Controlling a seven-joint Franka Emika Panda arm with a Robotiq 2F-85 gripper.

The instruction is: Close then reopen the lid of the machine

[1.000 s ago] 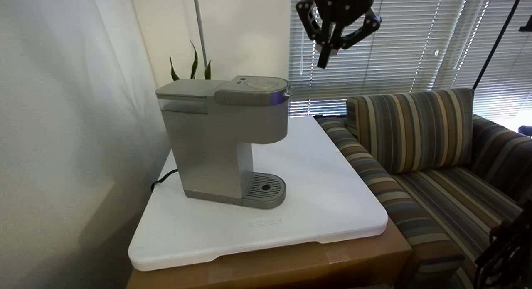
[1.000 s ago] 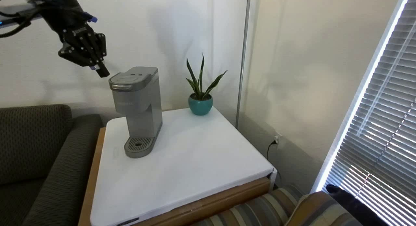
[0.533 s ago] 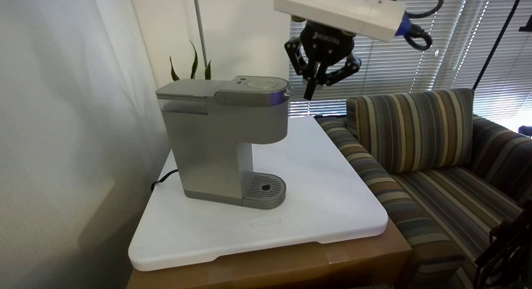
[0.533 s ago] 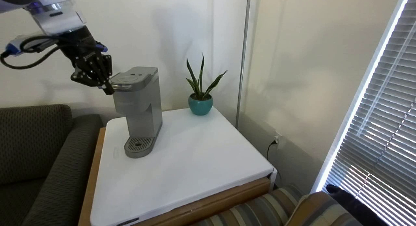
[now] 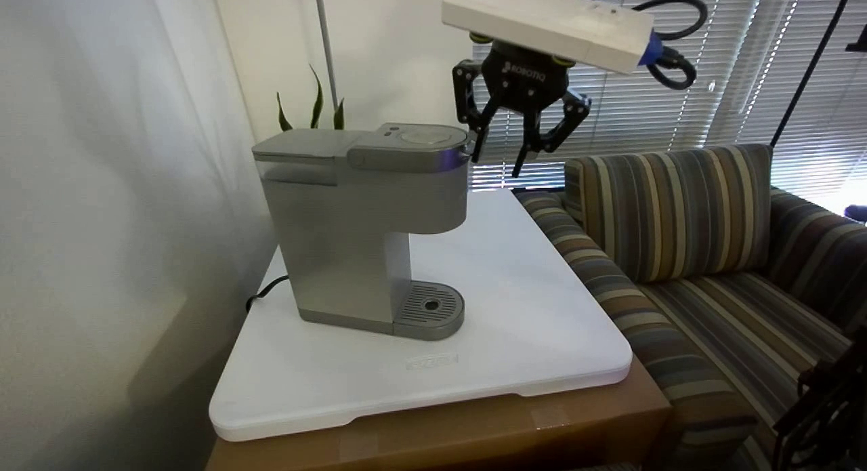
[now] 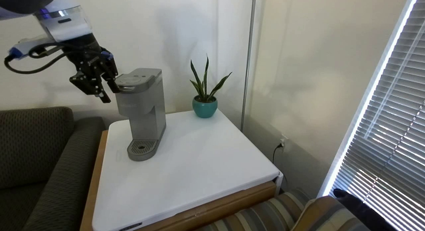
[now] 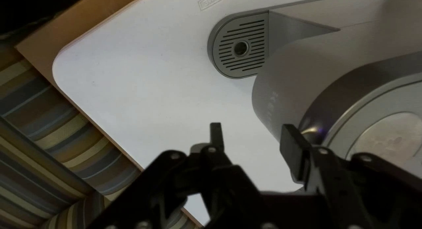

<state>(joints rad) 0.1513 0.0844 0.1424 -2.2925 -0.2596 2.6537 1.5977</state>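
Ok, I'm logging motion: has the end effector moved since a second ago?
Yes: in an exterior view, the end effector sits lower against the blinds and nearer the machine.

Machine: grey. Lid: grey. Drip base: grey, dark slots. Desk: white. Fingers: black. Pot: teal. Leaves: green. Armchair: striped in brown, cream and slate blue.

My gripper is blk w/ white ROBOTIQ lettering & silver screws; my fingers, slim, flat, blk. White rect. box w/ blue plug & looped blk cables. My arm is white w/ dk. patch.
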